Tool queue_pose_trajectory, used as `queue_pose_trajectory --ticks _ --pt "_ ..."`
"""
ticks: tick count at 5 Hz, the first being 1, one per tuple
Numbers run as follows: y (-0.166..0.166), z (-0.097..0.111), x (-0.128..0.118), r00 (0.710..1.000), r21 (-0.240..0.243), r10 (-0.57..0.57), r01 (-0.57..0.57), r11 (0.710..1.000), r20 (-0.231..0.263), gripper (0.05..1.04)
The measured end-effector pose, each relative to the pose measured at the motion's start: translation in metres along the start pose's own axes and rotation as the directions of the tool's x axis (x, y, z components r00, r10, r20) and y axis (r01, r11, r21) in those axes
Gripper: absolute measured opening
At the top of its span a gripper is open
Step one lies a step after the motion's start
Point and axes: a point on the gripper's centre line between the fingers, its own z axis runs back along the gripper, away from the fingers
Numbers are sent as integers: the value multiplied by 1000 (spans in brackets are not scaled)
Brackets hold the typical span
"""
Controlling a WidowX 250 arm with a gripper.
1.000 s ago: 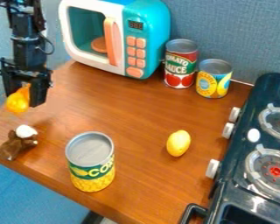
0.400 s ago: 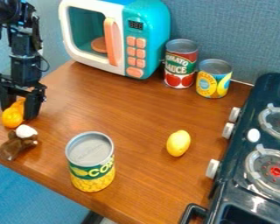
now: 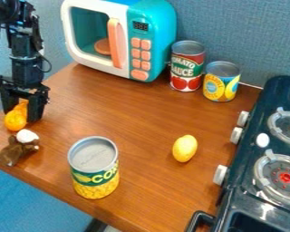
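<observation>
**1 gripper, 1 orange-yellow toy held**

Camera view: 1 black gripper, closed on 1 orange-yellow toy between its 2 fingers. Toy: narrow end up into the gripper, rounder end down and toward me; long axis steep, slightly tilted. Contact with the table: cannot tell. Just below the gripper: 1 brown-and-white plush. Well apart, to its right as I look: 1 yellow lemon. Step, by my judgement: carrying or placing; any move calls for a steady grip and clearance from the plush.
</observation>
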Motion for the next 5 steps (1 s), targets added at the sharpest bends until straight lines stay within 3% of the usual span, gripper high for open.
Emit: queue_pose_trajectory --ticks 1,3,5 --pt "-5 -1 -6 999 -29 49 -48 998 25 1016" --pt "-9 0 -14 997 -31 73 -72 997 39 1007" --pt "-10 31 -19 991 -8 68 -68 998 119 1006"
